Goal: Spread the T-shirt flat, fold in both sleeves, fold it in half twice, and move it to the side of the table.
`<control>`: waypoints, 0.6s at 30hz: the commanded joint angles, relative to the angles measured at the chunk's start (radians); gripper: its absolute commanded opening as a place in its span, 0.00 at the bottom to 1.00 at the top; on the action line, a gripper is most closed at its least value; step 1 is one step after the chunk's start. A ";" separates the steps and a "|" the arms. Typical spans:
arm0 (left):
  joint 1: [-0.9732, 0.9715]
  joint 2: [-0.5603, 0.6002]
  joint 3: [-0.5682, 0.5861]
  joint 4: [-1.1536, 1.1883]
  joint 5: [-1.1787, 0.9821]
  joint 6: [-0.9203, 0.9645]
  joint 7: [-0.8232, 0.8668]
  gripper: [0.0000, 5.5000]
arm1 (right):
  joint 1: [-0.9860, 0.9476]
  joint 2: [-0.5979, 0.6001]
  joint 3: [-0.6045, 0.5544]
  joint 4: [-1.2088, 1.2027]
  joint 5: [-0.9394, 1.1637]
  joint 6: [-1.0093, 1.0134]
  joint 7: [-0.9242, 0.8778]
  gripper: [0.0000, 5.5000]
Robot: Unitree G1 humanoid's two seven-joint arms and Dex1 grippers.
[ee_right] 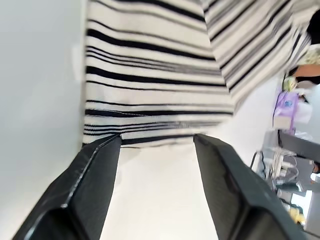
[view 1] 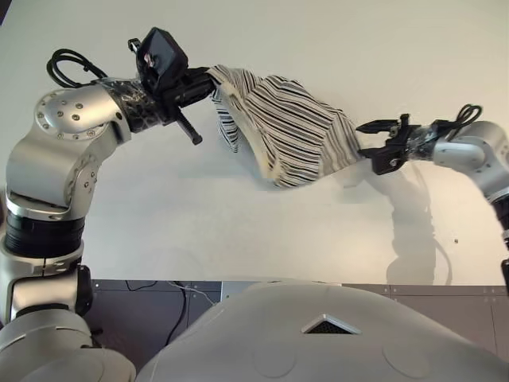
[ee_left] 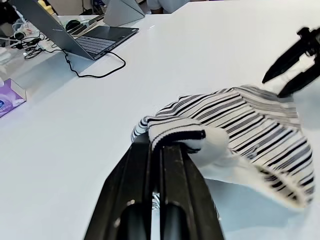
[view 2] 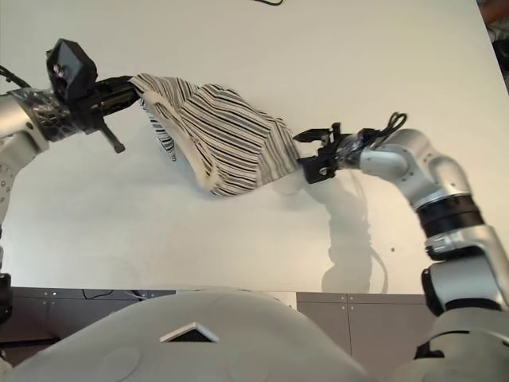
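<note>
- Striped T-shirt [view 1: 286,127] lies bunched on the counter [view 1: 238,239], its long axis running 10 to 4 o'clock.
- Left gripper [view 1: 208,83]: fingers clamped on its 10 o'clock end.
- Right gripper [view 1: 364,139]: fingers spread, with the hem just at their 9 o'clock.

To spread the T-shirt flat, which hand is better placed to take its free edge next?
Probably the right hand: it is open beside the free edge of the T-shirt; the left hand is shut on the other end.
</note>
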 commanded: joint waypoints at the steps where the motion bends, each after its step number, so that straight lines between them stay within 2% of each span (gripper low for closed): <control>1: 0.086 0.074 -0.004 -0.030 0.116 -0.169 -0.109 0.02 | -0.085 -0.074 0.042 0.182 -0.154 -0.054 -0.075 0.48; 4: 0.212 0.102 -0.073 -0.060 0.245 -0.338 -0.172 0.02 | -0.102 -0.036 -0.020 0.145 -0.038 -0.106 -0.110 0.48; 7: 0.349 0.106 -0.123 -0.086 0.330 -0.461 -0.200 0.02 | 0.021 -0.026 -0.061 -0.057 0.206 -0.104 -0.030 0.48; 10: 0.396 0.089 -0.122 -0.056 0.368 -0.505 -0.201 0.02 | 0.176 -0.053 -0.074 -0.302 0.348 -0.041 0.033 0.48; 13: 0.394 0.086 -0.103 -0.009 0.391 -0.532 -0.202 0.02 | 0.298 -0.087 -0.085 -0.411 0.334 -0.023 0.060 0.48; 18: 0.398 0.070 -0.099 0.009 0.405 -0.544 -0.203 0.02 | 0.348 -0.079 -0.101 -0.335 0.131 -0.083 -0.031 0.48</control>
